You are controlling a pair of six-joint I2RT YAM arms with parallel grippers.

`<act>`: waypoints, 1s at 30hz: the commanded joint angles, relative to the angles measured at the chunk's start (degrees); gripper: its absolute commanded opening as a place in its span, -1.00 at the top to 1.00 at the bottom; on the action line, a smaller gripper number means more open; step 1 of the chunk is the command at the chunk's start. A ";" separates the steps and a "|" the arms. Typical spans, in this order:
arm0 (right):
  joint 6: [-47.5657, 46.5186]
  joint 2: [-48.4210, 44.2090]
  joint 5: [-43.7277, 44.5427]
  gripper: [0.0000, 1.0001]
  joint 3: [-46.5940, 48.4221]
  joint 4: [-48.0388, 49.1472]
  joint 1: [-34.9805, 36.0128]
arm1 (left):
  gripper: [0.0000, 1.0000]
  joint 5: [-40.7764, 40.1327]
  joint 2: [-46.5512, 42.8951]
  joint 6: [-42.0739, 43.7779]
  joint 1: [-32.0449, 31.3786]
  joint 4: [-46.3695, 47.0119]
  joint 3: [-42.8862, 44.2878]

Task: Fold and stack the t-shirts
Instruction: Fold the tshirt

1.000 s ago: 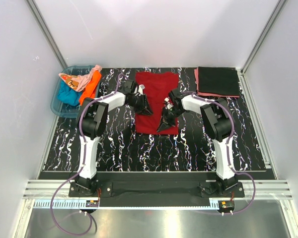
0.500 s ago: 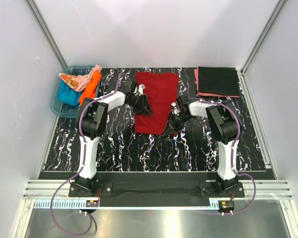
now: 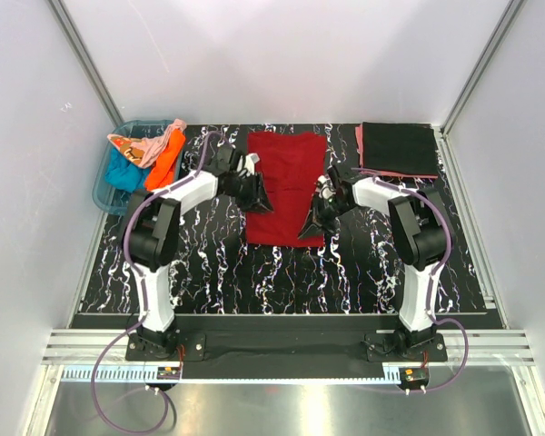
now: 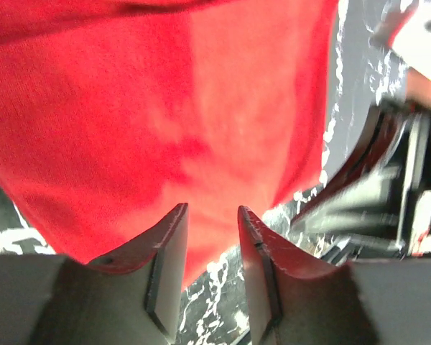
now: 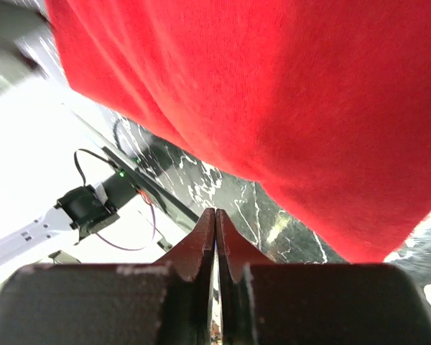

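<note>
Far left, a blue tub [image 3: 98,189] holds the teal t-shirt [image 3: 123,174] and orange t-shirt [image 3: 166,163]; the left fingers [image 4: 171,233], slightly spread, hover at the left edge of the dark red t-shirt [image 3: 286,177], flat mid-worktop [image 3: 254,272]; the right fingers [image 5: 215,213], pressed together, sit at its right edge; far right, the black t-shirt [image 3: 398,148] tops the salmon pink t-shirt [image 3: 359,138].
</note>
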 commanded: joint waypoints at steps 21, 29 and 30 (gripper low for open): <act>-4.75 -0.23 1.85 0.87 3.15 -4.71 -4.49 | 0.23 -1.86 -13.27 1.19 0.82 2.69 -16.03; -5.19 1.96 2.20 0.88 -4.05 -0.76 -4.93 | 0.25 2.19 -12.67 -3.82 1.09 9.19 -25.16; -5.10 2.14 2.29 0.88 -4.84 0.29 -5.02 | 0.25 1.75 -12.50 -3.91 1.09 10.41 -27.35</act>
